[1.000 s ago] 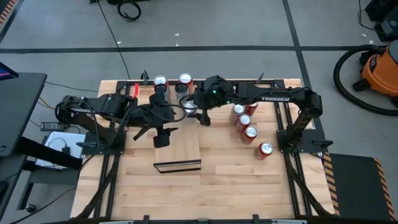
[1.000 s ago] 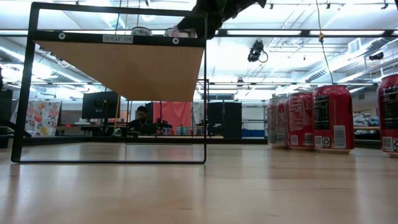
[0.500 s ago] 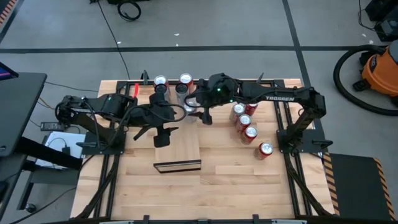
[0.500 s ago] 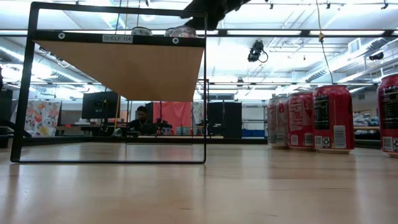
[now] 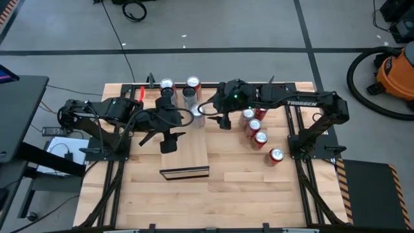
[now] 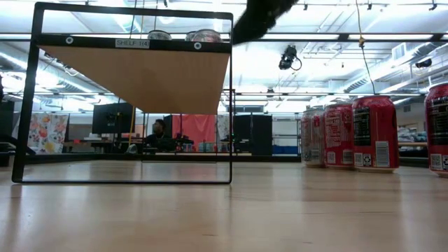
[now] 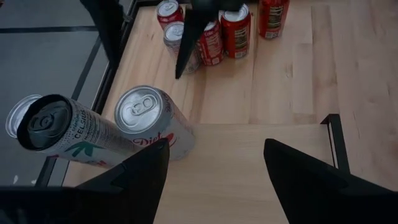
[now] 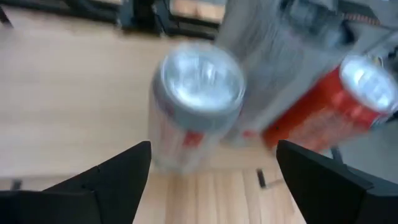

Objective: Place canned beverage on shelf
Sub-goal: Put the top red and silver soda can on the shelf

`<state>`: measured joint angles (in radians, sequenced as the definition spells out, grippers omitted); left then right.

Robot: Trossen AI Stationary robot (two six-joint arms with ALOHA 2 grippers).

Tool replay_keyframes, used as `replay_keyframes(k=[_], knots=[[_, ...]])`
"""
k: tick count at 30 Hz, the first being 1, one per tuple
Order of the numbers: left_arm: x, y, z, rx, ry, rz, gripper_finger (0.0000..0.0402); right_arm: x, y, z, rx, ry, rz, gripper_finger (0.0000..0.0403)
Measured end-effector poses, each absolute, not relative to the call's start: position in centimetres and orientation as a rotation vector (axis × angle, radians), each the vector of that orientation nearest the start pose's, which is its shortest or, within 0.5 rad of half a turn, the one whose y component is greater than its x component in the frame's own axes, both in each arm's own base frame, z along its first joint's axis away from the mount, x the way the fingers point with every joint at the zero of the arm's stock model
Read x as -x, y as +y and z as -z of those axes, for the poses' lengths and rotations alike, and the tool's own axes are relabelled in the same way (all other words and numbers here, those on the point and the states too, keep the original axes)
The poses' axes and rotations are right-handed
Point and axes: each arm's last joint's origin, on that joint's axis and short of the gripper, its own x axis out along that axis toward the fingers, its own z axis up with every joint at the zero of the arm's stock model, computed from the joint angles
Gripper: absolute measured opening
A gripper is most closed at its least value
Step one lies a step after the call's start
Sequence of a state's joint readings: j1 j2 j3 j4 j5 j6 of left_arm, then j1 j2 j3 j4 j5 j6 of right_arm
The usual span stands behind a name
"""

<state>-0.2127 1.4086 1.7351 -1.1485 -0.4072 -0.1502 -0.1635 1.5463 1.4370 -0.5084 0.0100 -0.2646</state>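
The shelf (image 5: 184, 154) is a long, narrow slab of pale, smooth wood carried on a thin black frame, standing mid-table on the wider plank tabletop (image 5: 239, 188); from the low view its light underside (image 6: 140, 73) slopes back behind the black frame, which bears a small label along its top bar, and the tops of two cans just show above it; in the left wrist view the slab's pale surface (image 7: 249, 168) fills the near ground with a black bracket at its edge.

A silver can (image 5: 198, 114) with red lettering stands upright at the far end of the shelf; in the left wrist view it is the silver can with the pull-tab top (image 7: 149, 121), next to a tall white can with a dark top (image 7: 59, 134); two more cans (image 5: 167, 85) stand near the table's far edge; a row of red cans (image 5: 255, 129) stands on the tabletop to the right of the shelf, well apart from it.

The right gripper (image 5: 220, 120) hangs just beside the silver can, its claw spread wide and holding nothing; its wrist view shows the silver can (image 8: 193, 106) between the parted fingers but clear of them; the left gripper (image 5: 169, 139) hovers over the shelf, claw spread and empty.
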Motion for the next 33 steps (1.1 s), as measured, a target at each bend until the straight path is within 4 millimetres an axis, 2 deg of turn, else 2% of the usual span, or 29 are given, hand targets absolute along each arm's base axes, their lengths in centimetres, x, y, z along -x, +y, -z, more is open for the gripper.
replay_keyframes(k=[5, 9, 21, 33], knots=[[-25.2, -4.2, -43.1, -0.099, 0.750, -0.245, 0.0272, -33.9, -5.6, -31.4, 0.191, 0.659, 0.045, 0.0340], [-25.4, -4.2, -43.3, -0.101, 0.734, -0.241, 0.0272, -34.2, -5.6, -30.2, 0.187, 0.608, 0.012, 0.0316], [-26.2, -3.7, -42.7, -0.112, 0.757, -0.264, 0.0272, -34.9, -5.0, -29.3, 0.200, 0.410, -0.072, 0.0250], [-27.7, -3.6, -41.4, -0.163, 0.813, -0.257, 0.0272, -34.6, -4.5, -28.4, 0.147, 0.485, -0.114, 0.0222]])
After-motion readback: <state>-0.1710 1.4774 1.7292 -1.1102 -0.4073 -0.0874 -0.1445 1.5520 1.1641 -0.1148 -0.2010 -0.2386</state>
